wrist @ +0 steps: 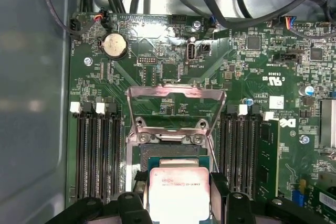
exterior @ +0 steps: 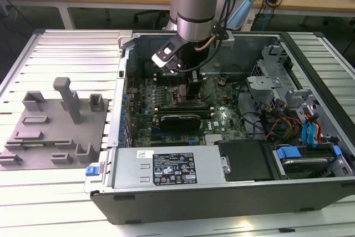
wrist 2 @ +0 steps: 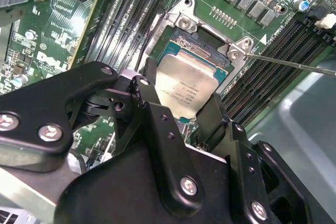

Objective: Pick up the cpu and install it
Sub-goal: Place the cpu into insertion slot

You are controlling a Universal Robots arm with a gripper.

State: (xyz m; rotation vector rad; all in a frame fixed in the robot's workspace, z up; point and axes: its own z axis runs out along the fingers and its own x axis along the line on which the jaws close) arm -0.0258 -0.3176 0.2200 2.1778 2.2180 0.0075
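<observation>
Black fingers (wrist 2: pixel 149 98) of your gripper (wrist 2: pixel 181 106) pinch the cpu (wrist 2: pixel 185 85) by two opposite edges, holding it over the open metal-framed socket (wrist 2: pixel 184 22) on the green motherboard (wrist: pixel 157 66), deep inside the computer case (exterior: pixel 222 203) on the slatted table (exterior: pixel 55 54).

The cpu (wrist 2: pixel 185 88) is silver-white, the claw (wrist 2: pixel 181 97) black, the motherboard (wrist: pixel 157 64) green.

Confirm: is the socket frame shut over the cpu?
No, the frame stands flipped open in the first wrist view, with the cpu gripped in the pincer.
</observation>
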